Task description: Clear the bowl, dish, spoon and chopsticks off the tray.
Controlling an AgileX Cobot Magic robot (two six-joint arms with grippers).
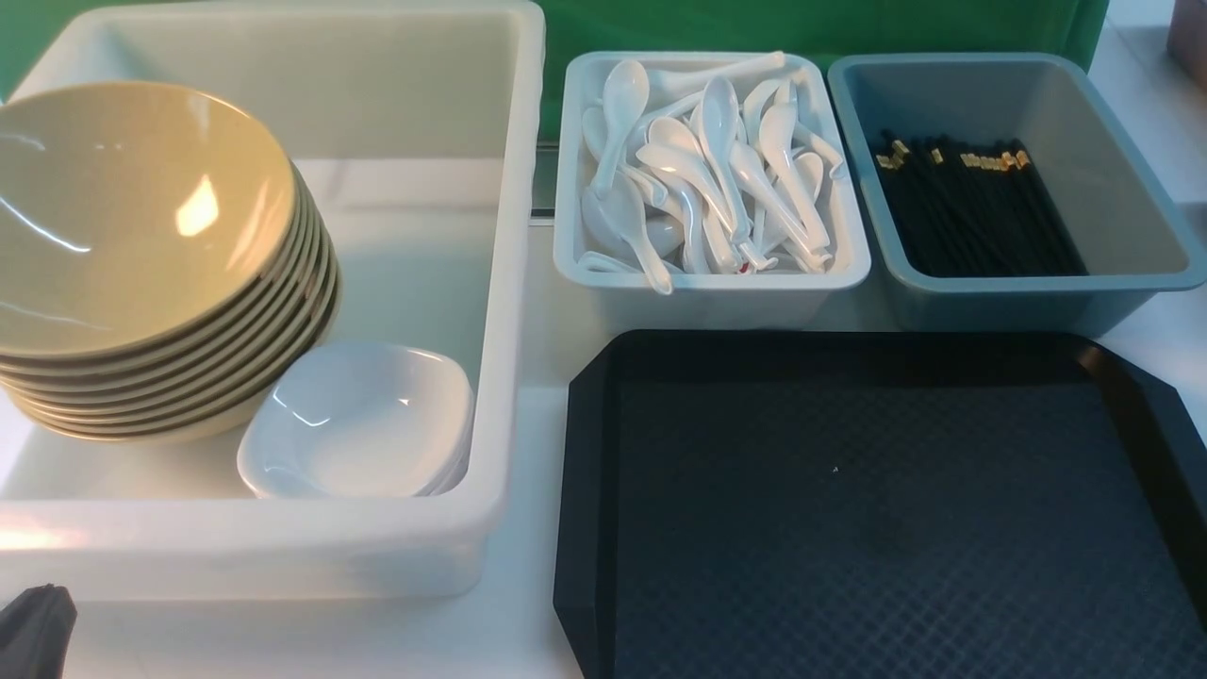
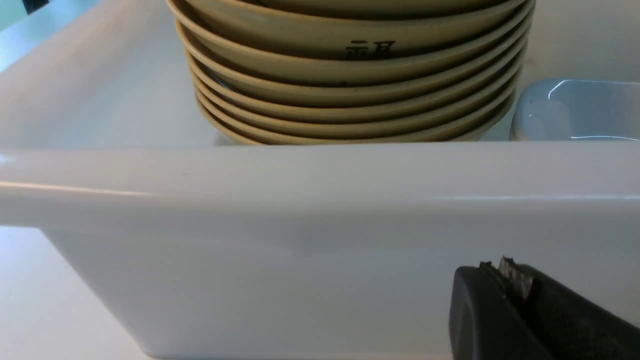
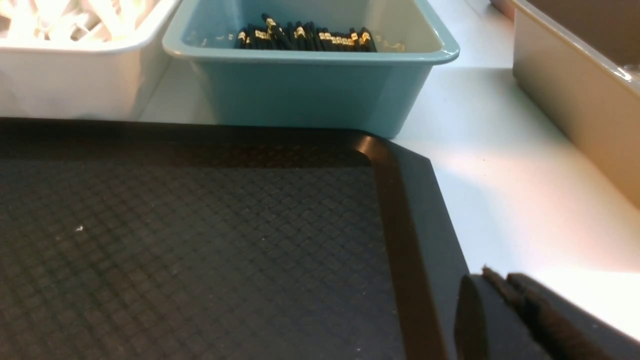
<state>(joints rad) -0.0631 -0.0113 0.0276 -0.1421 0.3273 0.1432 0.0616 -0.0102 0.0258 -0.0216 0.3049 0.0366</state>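
The black tray (image 1: 849, 519) lies at the front right, and nothing rests on its diamond-textured surface (image 3: 200, 240). An olive-yellow bowl (image 1: 132, 217) tops a tilted stack (image 2: 350, 45) inside the white tub (image 1: 509, 283). Beside the stack in the tub sits the white dish (image 1: 358, 420), also visible from the left wrist (image 2: 575, 110). White spoons (image 1: 707, 160) fill a pale bin. Black chopsticks (image 1: 971, 207) lie in the grey-blue bin (image 3: 305, 37). My left gripper (image 2: 495, 267) is shut and empty, low in front of the tub's near wall (image 1: 38, 622). My right gripper (image 3: 495, 277) is slightly open and empty over the tray's right rim.
The pale spoon bin (image 1: 707, 283) and the grey-blue bin (image 1: 1113, 189) stand side by side behind the tray. The white tub's near wall (image 2: 300, 200) rises right before my left gripper. A beige container (image 3: 575, 85) stands on the table to the right of the tray.
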